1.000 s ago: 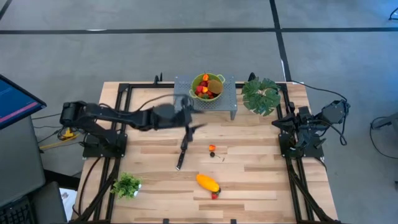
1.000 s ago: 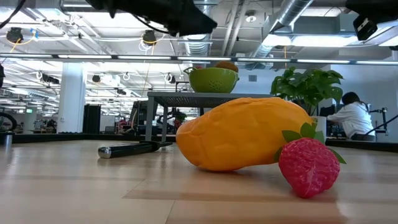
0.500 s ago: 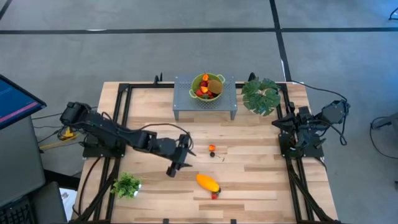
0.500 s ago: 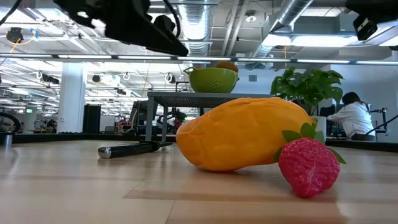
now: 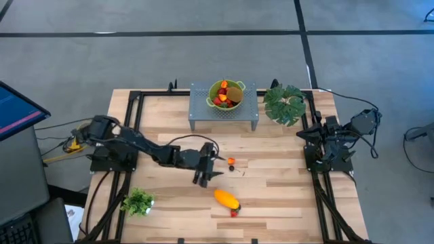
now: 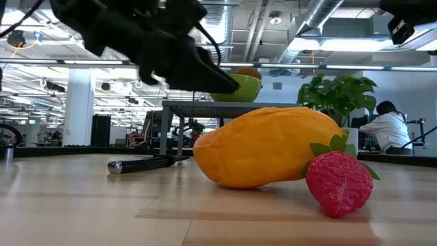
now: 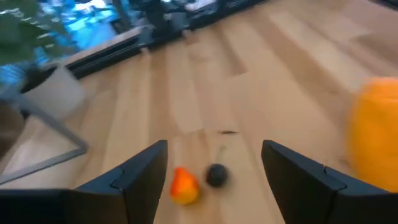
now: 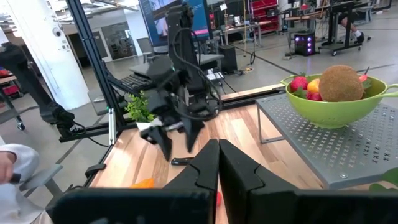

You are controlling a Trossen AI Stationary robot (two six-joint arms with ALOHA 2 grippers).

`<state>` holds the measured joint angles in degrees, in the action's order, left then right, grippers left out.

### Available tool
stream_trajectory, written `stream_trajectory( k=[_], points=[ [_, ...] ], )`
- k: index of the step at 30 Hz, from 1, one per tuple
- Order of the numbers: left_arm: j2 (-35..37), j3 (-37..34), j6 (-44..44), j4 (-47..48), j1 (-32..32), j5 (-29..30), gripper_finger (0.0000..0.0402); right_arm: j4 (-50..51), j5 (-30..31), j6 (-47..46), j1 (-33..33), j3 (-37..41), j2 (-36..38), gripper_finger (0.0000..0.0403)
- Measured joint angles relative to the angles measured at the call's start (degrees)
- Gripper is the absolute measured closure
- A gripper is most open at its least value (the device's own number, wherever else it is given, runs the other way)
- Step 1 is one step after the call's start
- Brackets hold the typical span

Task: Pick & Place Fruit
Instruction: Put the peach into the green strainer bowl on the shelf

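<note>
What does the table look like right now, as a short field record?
left gripper: fingers open, empty, just short of two small fruits
small fruits: orange piece, dark ball, side by side on the wood
mango: on the table, strawberry next to it
bowl: on the grey stand, holds fruit
right gripper: shut, parked at the right edge

The scene is lit evenly and brightly by ceiling lamps [image 6: 164,41]; only soft shadows are cast on the table [image 5: 285,183]. The left wrist view is smeared, perhaps by motion, and the left arm [image 6: 143,41] is rendered as a blurred silhouette.
</note>
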<state>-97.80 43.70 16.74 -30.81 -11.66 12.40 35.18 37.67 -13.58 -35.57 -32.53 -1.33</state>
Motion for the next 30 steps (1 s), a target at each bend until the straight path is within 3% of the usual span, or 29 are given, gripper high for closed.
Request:
stream_trajectory(
  k=[17,30],
  points=[
    [-12.7,2.9,-5.2,-3.5,5.7,1.3,0.0056,0.0,0.0,0.0,0.0,0.0,0.0,0.0397],
    [-19.1,4.8,-6.7,-8.2,6.8,-0.1,0.0081,0.0,0.0,0.0,0.0,0.0,0.0,0.0397]
  ],
)
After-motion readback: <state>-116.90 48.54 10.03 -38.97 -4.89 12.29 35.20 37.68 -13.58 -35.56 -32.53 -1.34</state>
